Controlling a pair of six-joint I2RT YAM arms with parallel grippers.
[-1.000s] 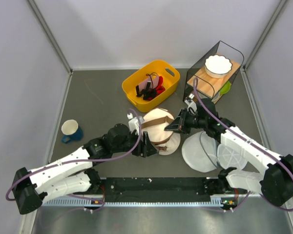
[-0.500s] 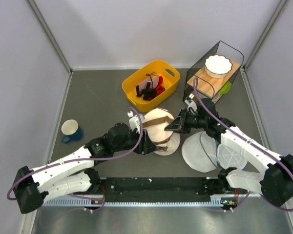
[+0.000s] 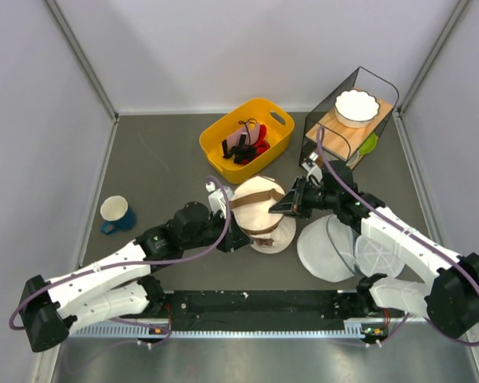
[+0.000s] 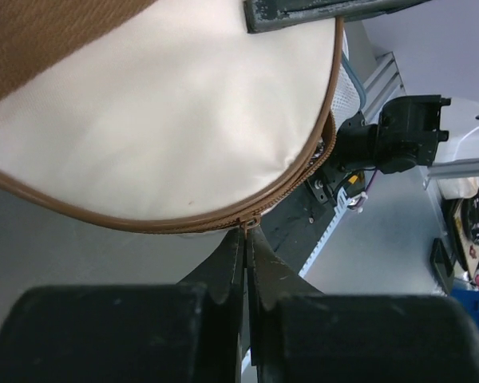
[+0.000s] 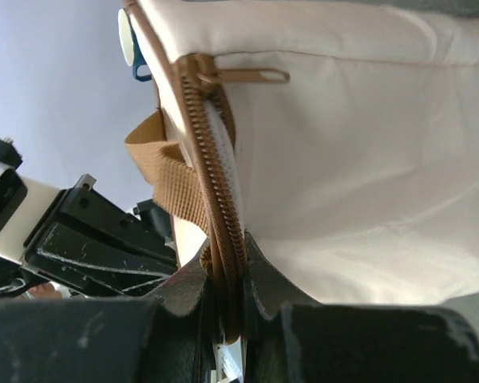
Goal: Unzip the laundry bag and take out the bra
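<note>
Cream canvas laundry bag lies between left gripper and right gripper. A yellow bin stands beyond them, and white mesh pouches lie under the right arm.

Left wrist: fingers are pinched together on the brown zipper band.

Right wrist: fingers clamp the band, which is part-unzipped just above.

No readable text, label or number anywhere
</note>
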